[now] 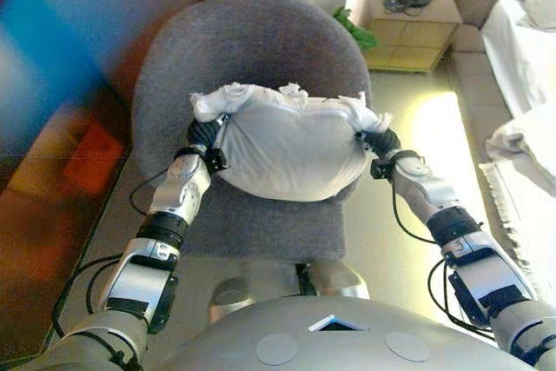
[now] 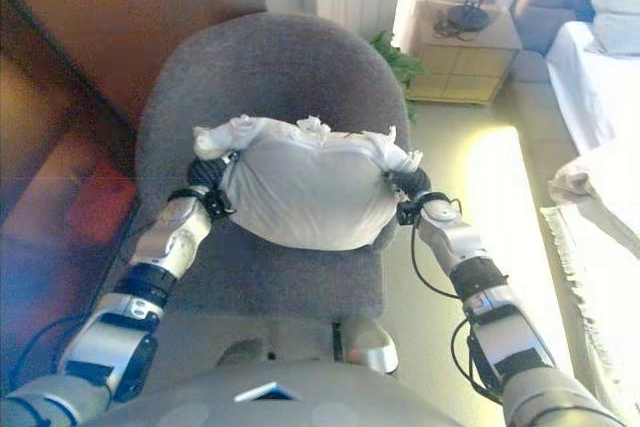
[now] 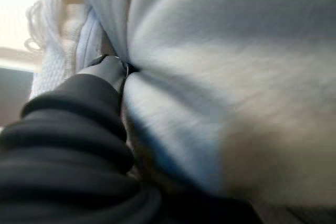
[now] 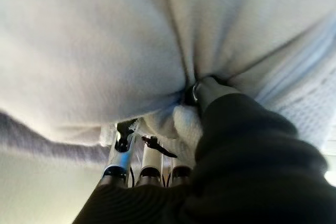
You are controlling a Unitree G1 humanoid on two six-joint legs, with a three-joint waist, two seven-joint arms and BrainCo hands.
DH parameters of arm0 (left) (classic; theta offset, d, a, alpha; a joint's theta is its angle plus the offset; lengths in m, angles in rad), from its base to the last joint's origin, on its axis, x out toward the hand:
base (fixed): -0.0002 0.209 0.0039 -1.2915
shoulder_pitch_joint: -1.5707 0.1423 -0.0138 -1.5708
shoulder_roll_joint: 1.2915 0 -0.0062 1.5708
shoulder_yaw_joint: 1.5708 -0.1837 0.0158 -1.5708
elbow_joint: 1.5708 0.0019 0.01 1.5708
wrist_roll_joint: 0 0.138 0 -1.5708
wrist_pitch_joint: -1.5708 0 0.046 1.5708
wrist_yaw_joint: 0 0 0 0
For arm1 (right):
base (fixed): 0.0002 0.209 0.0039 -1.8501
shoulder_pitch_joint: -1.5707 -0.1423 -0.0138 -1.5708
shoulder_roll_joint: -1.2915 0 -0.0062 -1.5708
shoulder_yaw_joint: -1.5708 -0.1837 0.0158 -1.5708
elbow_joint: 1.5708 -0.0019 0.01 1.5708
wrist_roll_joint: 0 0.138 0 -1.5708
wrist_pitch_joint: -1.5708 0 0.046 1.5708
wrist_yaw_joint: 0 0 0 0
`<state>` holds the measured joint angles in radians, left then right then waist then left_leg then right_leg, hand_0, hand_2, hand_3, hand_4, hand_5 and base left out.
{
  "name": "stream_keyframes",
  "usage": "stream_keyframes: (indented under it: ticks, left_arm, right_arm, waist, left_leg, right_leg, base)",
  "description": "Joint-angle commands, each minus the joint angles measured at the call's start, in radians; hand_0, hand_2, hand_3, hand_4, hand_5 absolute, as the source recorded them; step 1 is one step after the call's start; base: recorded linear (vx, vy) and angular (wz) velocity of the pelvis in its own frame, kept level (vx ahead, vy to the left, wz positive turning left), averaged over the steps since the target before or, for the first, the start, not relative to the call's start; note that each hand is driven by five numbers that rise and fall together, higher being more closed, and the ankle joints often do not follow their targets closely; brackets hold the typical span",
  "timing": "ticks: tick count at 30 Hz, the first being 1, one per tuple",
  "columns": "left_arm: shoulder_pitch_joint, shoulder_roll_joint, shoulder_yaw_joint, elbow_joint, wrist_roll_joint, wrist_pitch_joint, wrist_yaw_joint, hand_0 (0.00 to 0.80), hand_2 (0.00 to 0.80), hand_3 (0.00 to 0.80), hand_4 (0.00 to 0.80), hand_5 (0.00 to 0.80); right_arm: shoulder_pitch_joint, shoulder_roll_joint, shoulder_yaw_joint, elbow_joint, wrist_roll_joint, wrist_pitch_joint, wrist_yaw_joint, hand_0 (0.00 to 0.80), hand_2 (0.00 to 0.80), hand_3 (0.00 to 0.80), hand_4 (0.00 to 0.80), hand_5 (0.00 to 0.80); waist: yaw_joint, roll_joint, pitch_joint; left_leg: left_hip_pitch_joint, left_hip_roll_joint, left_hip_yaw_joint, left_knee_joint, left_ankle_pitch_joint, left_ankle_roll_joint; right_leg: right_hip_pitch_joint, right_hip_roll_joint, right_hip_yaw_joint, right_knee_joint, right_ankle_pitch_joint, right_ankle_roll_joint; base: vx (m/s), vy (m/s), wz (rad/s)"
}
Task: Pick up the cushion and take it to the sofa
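A white cushion [image 1: 287, 149] with bunched corners is held between my two hands over the seat of a grey armchair [image 1: 252, 49]. I cannot tell whether it still touches the seat. My left hand [image 1: 205, 135] grips its left side; in the left wrist view its thumb [image 3: 107, 72] digs into the puckered cloth [image 3: 220, 77]. My right hand [image 1: 382, 141] grips its right side; in the right wrist view its thumb [image 4: 207, 90] is pressed into the cushion [image 4: 94, 51], with the fingers [image 4: 126, 150] under it. The white-covered bed [image 1: 521, 49] is at the far right.
A yellow bedside cabinet [image 1: 413, 23] stands behind the armchair to the right, with a green plant [image 1: 352, 28] beside it. A white fringed throw [image 1: 521, 145] lies at the right. A brown wooden wall [image 2: 100, 7] runs along the left. Pale floor [image 1: 434, 128] lies between armchair and bed.
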<state>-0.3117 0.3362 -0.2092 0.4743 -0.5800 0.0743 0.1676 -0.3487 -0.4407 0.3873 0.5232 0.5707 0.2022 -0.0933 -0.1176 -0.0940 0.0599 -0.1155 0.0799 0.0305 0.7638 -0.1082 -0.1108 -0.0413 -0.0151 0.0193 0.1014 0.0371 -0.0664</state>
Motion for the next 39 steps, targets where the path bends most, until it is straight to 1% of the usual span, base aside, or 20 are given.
stream_keyframes:
  ticks: [1,2,3,4,5,6,8,10,14,15,17,19,21,23,25,27,29,31,34,39]
  left_arm:
    - [-0.068,-0.001,-0.014,-0.083,-0.02,-0.061,-0.062,0.8,0.8,0.8,0.8,0.8]
    - [-0.074,0.003,-0.008,-0.069,-0.026,-0.064,-0.071,0.8,0.8,0.8,0.8,0.8]
    - [-0.077,0.005,-0.004,-0.06,-0.027,-0.065,-0.079,0.8,0.8,0.8,0.8,0.8]
    - [-0.086,0.002,-0.002,-0.041,-0.024,-0.07,-0.087,0.8,0.8,0.8,0.8,0.8]
    - [-0.091,-0.002,-0.005,-0.033,-0.022,-0.075,-0.086,0.8,0.8,0.8,0.8,0.8]
    - [-0.098,-0.006,-0.012,-0.025,-0.024,-0.078,-0.084,0.8,0.8,0.8,0.8,0.8]
    - [-0.106,-0.011,-0.027,-0.021,-0.032,-0.077,-0.085,0.8,0.8,0.8,0.8,0.8]
    - [-0.112,-0.008,-0.042,-0.028,-0.032,-0.074,-0.077,0.8,0.8,0.8,0.8,0.8]
    - [-0.12,-0.006,-0.056,-0.024,-0.025,-0.071,-0.059,0.8,0.8,0.8,0.8,0.8]
    - [-0.13,-0.002,-0.065,-0.01,-0.011,-0.067,-0.046,0.8,0.8,0.8,0.8,0.8]
    - [-0.139,0.005,-0.072,0.003,-0.004,-0.061,-0.039,0.8,0.8,0.8,0.8,0.8]
    - [-0.145,0.005,-0.078,0.016,0.007,-0.039,-0.023,0.8,0.8,0.8,0.8,0.8]
    - [-0.158,0.001,-0.093,0.044,0.027,-0.013,-0.002,0.8,0.8,0.8,0.8,0.8]
    - [-0.172,-0.007,-0.111,0.085,0.039,0.001,0.008,0.8,0.8,0.8,0.8,0.8]
    - [-0.175,-0.005,-0.126,0.096,0.039,0.001,-0.004,0.8,0.8,0.8,0.8,0.8]
    - [-0.17,-0.002,-0.127,0.079,0.035,0.01,0.007,0.8,0.8,0.8,0.8,0.8]
    - [-0.182,0.0,-0.138,0.069,0.03,0.006,0.028,0.8,0.8,0.8,0.8,0.8]
    - [-0.245,0.013,-0.158,0.08,0.006,0.008,0.052,0.8,0.8,0.8,0.8,0.8]
    - [-0.353,0.034,-0.166,0.132,-0.032,-0.012,0.062,0.8,0.8,0.8,0.8,0.8]
    - [-0.403,0.032,-0.176,0.161,-0.035,-0.044,0.106,0.8,0.8,0.8,0.8,0.8]
  right_arm:
    - [-0.139,0.062,-0.023,-0.057,0.037,-0.097,0.004,0.8,0.8,0.8,0.8,0.8]
    - [-0.147,0.066,-0.021,-0.056,0.039,-0.091,0.001,0.8,0.8,0.8,0.8,0.8]
    - [-0.149,0.067,-0.02,-0.058,0.038,-0.087,-0.001,0.8,0.8,0.8,0.8,0.8]
    - [-0.153,0.07,-0.021,-0.061,0.033,-0.077,0.0,0.8,0.8,0.8,0.8,0.8]
    - [-0.153,0.071,-0.022,-0.064,0.028,-0.073,0.0,0.8,0.8,0.8,0.8,0.8]
    - [-0.147,0.072,-0.025,-0.069,0.019,-0.069,-0.002,0.8,0.8,0.8,0.8,0.8]
    - [-0.125,0.069,-0.034,-0.082,0.008,-0.069,-0.015,0.8,0.8,0.8,0.8,0.8]
    - [-0.1,0.068,-0.045,-0.093,0.001,-0.078,-0.025,0.8,0.8,0.8,0.8,0.8]
    - [-0.116,0.079,-0.043,-0.077,-0.026,-0.091,-0.05,0.8,0.8,0.8,0.8,0.8]
    - [-0.14,0.089,-0.035,-0.063,-0.026,-0.088,-0.073,0.8,0.8,0.8,0.8,0.8]
    - [-0.167,0.099,-0.029,-0.037,-0.014,-0.084,-0.094,0.8,0.8,0.8,0.8,0.8]
    - [-0.188,0.107,-0.023,-0.004,0.012,-0.08,-0.108,0.8,0.8,0.8,0.8,0.8]
    - [-0.21,0.121,-0.015,0.052,0.022,-0.084,-0.127,0.8,0.8,0.8,0.8,0.8]
    - [-0.24,0.128,-0.019,0.111,0.042,-0.076,-0.157,0.8,0.8,0.8,0.8,0.8]
    - [-0.272,0.125,-0.027,0.149,0.071,-0.073,-0.184,0.8,0.8,0.8,0.8,0.8]
    - [-0.29,0.121,-0.038,0.158,0.096,-0.068,-0.2,0.8,0.8,0.8,0.8,0.8]
    - [-0.323,0.11,-0.032,0.155,0.113,-0.069,-0.225,0.8,0.8,0.8,0.8,0.8]
    - [-0.389,0.093,-0.02,0.175,0.116,-0.072,-0.228,0.8,0.8,0.8,0.8,0.8]
    - [-0.506,0.053,-0.008,0.256,0.152,-0.091,-0.184,0.8,0.8,0.8,0.8,0.8]
    - [-0.562,0.036,0.016,0.296,0.164,-0.11,-0.151,0.8,0.8,0.8,0.8,0.8]
  waist:
    - [0.056,0.003,-0.031]
    - [0.063,0.011,-0.031]
    - [0.066,0.012,-0.031]
    - [0.059,0.019,-0.04]
    - [0.052,0.025,-0.045]
    - [0.039,0.035,-0.053]
    - [0.02,0.054,-0.062]
    - [0.011,0.07,-0.062]
    - [0.02,0.08,-0.048]
    - [0.032,0.083,-0.034]
    - [0.054,0.082,-0.019]
    - [0.076,0.074,-0.011]
    - [0.091,0.064,-0.005]
    - [0.1,0.055,0.002]
    - [0.106,0.045,0.016]
    - [0.117,0.037,0.029]
    - [0.126,0.035,0.045]
    - [0.132,0.033,0.069]
    - [0.129,0.034,0.128]
    - [0.12,0.047,0.184]
  left_leg:
    - [0.003,0.024,0.03,-0.282,0.155,0.039]
    - [0.018,0.034,0.028,-0.37,0.155,0.032]
    - [0.03,0.035,0.028,-0.404,0.144,0.03]
    - [0.065,0.038,0.036,-0.458,0.102,0.025]
    - [0.089,0.039,0.05,-0.487,0.085,0.023]
    - [0.123,0.04,0.082,-0.534,0.063,0.022]
    - [0.163,0.04,0.139,-0.606,0.056,0.024]
    - [0.176,0.03,0.147,-0.647,0.063,0.029]
    - [0.167,0.008,0.142,-0.662,0.06,0.045]
    - [0.162,0.001,0.149,-0.653,0.051,0.057]
    - [0.155,-0.004,0.156,-0.63,0.037,0.065]
    - [0.152,-0.004,0.155,-0.61,0.026,0.061]
    - [0.151,0.001,0.147,-0.588,0.014,0.049]
    - [0.149,0.019,0.132,-0.561,0.003,0.03]
    - [0.147,0.051,0.127,-0.534,-0.01,0.009]
    - [0.127,0.081,0.124,-0.505,-0.019,-0.006]
    - [0.063,0.112,0.106,-0.466,-0.011,-0.027]
    - [-0.019,0.139,0.095,-0.415,-0.004,-0.046]
    - [-0.128,0.179,0.068,-0.324,-0.012,-0.065]
    - [-0.21,0.198,0.031,-0.233,-0.032,-0.075]
  right_leg:
    - [0.051,-0.039,0.018,0.0,-0.015,0.131]
    - [0.067,-0.044,0.018,-0.004,-0.026,0.143]
    - [0.073,-0.052,0.017,-0.006,-0.03,0.151]
    - [0.068,-0.074,0.006,-0.002,-0.034,0.166]
    - [0.063,-0.081,0.0,0.001,-0.035,0.173]
    - [0.055,-0.089,-0.011,0.005,-0.035,0.183]
    - [0.044,-0.1,-0.034,0.014,-0.035,0.199]
    - [0.031,-0.112,-0.049,0.033,-0.041,0.213]
    - [-0.011,-0.143,-0.075,0.113,-0.04,0.235]
    - [-0.035,-0.164,-0.102,0.183,-0.029,0.241]
    - [-0.05,-0.198,-0.134,0.244,-0.014,0.237]
    - [-0.038,-0.234,-0.149,0.237,0.004,0.234]
    - [-0.021,-0.267,-0.147,0.198,0.033,0.244]
    - [-0.003,-0.292,-0.132,0.132,0.045,0.259]
    - [0.001,-0.303,-0.119,0.086,0.056,0.282]
    - [0.008,-0.301,-0.13,0.056,0.045,0.302]
    - [0.001,-0.289,-0.122,0.047,0.029,0.307]
    - [-0.027,-0.282,-0.125,0.056,0.013,0.307]
    - [-0.118,-0.278,-0.116,0.136,-0.016,0.3]
    - [-0.222,-0.273,-0.075,0.267,-0.06,0.282]
  base:
    - [0.291,0.215,-0.23]
    - [0.192,0.167,-0.36]
    - [0.16,0.18,-0.34]
    - [0.109,0.156,-0.28]
    - [0.093,0.187,-0.21]
    - [0.051,0.148,-0.22]
    - [0.033,0.176,0.01]
    - [-0.003,0.155,0.1]
    - [-0.06,0.094,0.11]
    - [-0.046,0.052,0.05]
    - [-0.026,0.008,-0.07]
    - [0.036,-0.089,-0.11]
    - [0.095,-0.17,0.03]
    - [0.134,-0.225,0.0]
    - [0.133,-0.243,0.1]
    - [0.021,-0.217,0.29]
    - [-0.15,-0.165,0.14]
    - [-0.27,-0.159,-0.01]
    - [-0.291,-0.092,-0.01]
    - [-0.087,0.017,-0.08]
